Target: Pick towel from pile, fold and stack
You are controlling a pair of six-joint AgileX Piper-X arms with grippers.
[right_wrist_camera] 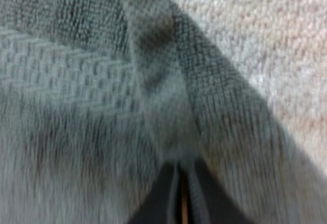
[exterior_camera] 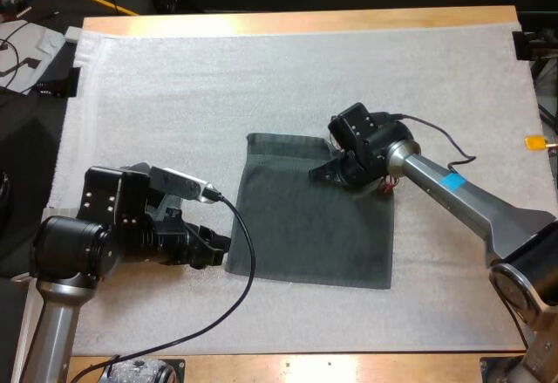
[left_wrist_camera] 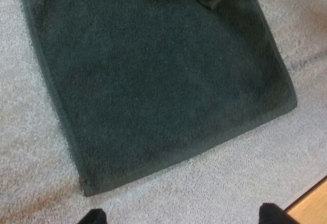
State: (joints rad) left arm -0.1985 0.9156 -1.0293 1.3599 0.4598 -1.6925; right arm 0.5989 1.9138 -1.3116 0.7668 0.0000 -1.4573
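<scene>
the dark grey-green terry towel (exterior_camera: 305,226) lies spread flat on the white terry cloth (exterior_camera: 174,95), not yet folded or stacked, with my right gripper (exterior_camera: 324,172) pinching its far corner and my left gripper (exterior_camera: 216,248) spread wide, empty, beside its left edge.

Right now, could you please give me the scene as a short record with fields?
towel: one, dark grey-green, spread flat on the white cloth
left gripper: open, beside the towel's near left corner, clear of it
right gripper: shut on towel fabric near the far right corner
fold: not yet done
</scene>
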